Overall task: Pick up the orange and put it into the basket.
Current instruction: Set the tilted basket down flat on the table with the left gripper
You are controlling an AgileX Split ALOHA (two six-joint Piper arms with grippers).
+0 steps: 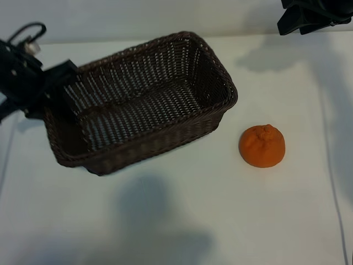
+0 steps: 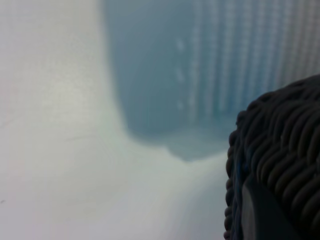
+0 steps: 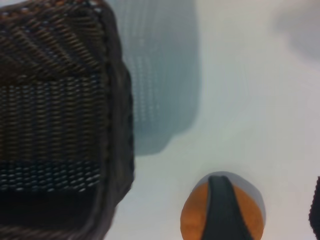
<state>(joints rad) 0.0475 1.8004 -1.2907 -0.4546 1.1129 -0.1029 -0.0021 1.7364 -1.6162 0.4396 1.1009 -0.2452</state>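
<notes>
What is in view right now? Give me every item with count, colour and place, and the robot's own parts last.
basket: one, dark brown wicker, left of centre above the table, nothing in it, its left end clamped by the left pincer and looking lifted, casting a shadow on the table.
orange: one, orange, on the table to the right of the basket, apart from it, untouched.
table: one, white, under everything.
left pincer: one, black, at the left edge, shut on the basket's left rim.
right pincer: one, black, top right corner of the exterior view, open, raised above the orange, holding nothing.
</notes>
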